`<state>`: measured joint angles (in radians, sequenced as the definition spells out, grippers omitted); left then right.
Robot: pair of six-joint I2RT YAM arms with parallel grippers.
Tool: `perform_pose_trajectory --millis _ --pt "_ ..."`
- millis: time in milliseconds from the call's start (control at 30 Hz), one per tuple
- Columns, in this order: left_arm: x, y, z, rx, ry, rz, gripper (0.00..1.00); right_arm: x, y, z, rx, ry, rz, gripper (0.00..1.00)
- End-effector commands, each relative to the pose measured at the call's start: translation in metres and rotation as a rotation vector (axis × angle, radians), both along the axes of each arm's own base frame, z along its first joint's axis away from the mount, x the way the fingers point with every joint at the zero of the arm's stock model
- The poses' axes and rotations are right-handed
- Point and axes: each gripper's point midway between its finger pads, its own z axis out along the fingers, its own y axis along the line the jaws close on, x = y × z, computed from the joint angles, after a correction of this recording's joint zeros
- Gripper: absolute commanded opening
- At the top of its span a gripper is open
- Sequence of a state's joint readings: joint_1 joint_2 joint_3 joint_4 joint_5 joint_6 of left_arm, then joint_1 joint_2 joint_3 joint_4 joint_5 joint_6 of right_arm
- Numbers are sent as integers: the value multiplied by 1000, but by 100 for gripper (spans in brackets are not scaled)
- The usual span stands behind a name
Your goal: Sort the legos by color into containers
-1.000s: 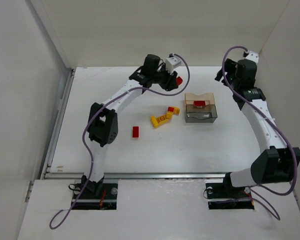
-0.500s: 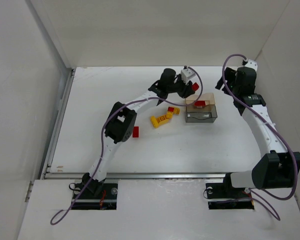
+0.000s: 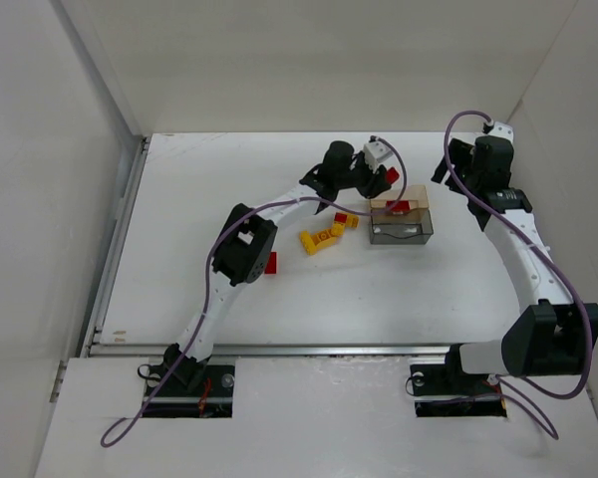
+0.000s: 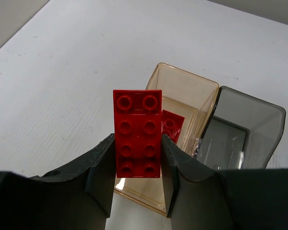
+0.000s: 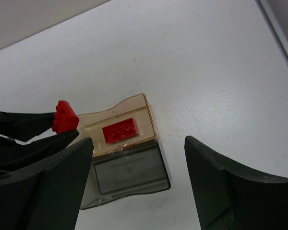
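Observation:
My left gripper (image 3: 387, 177) is shut on a red lego (image 4: 137, 134), held above the far edge of the tan tray (image 4: 187, 74). The held lego also shows in the right wrist view (image 5: 65, 117). One red lego (image 4: 173, 125) lies inside the tan tray (image 3: 416, 189). The grey clear tray (image 3: 401, 231) adjoins it and looks empty (image 5: 129, 177). Yellow legos (image 3: 324, 236) and a small red one (image 3: 341, 216) lie left of the trays. Another red lego (image 3: 270, 263) lies beside the left arm. My right gripper (image 5: 137, 143) is open and empty, high above the trays.
White walls close the table at the back and both sides. A metal rail (image 3: 279, 350) runs along the near edge. The left arm's elbow (image 3: 244, 244) hangs over the table left of the yellow legos.
My left gripper has carried the red lego to the right, to the tan tray's edge. The right arm has barely moved.

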<state>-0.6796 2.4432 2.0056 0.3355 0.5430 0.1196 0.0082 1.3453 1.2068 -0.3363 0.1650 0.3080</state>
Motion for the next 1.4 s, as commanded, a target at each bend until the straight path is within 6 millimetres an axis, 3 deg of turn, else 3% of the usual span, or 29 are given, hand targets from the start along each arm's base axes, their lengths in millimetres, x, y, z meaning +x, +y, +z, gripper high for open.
perform_pose_trajectory --millis 0,267,367,433,600,633,667,700,733,767,800,833,867,900,933,967,1000,1033,1133,1167,1267,1367 --pt "-5 -4 17 1 -33 -33 35 -1 0 12 -10 -30 18 82" --pt "-10 -1 10 35 -35 -52 60 2 -3 10 -22 -27 25 82" --pt "-15 -5 9 40 -28 -61 62 2 -1 10 -17 -27 36 82" --pt "-14 -6 26 18 -34 -57 62 3 0 14 -23 -35 49 82" --pt "-18 2 93 25 -33 -36 60 4 8 19 -20 -45 98 82" --pt "-10 20 118 25 -55 7 60 8 12 23 -10 -59 122 82" --pt "-8 33 130 34 -52 38 60 8 15 23 -4 -60 134 82" --pt "-10 49 128 73 -12 68 60 8 17 24 2 -60 147 82" --pt "-13 72 160 69 -38 133 60 10 20 26 8 -75 162 82" --pt "-9 97 163 101 -45 179 60 12 22 30 12 -92 173 82" --pt "-18 119 130 193 26 208 60 10 27 32 21 -103 178 82" --pt "-15 145 124 256 28 304 62 10 32 28 22 -100 190 82" --pt "-25 170 141 272 19 363 63 10 31 37 5 -127 170 84" --pt "-27 194 132 327 40 418 63 9 43 37 -2 -127 185 84" --pt "-46 220 91 439 143 451 65 8 48 33 -4 -118 178 84" --pt "-57 237 80 501 170 491 68 8 52 33 -13 -118 174 85" --pt "-71 257 85 511 192 523 69 7 60 33 -30 -119 169 85" --pt "-94 279 49 594 292 541 71 6 64 33 -28 -120 163 85" --pt "-131 302 22 668 356 534 78 3 78 28 -22 -111 171 85" --pt "-144 317 -3 726 404 543 78 2 82 28 -8 -112 174 85" --pt "-165 331 -38 799 465 532 78 -1 93 23 5 -103 193 85" --pt "-169 336 -62 812 547 550 78 -9 104 17 0 -82 205 86"
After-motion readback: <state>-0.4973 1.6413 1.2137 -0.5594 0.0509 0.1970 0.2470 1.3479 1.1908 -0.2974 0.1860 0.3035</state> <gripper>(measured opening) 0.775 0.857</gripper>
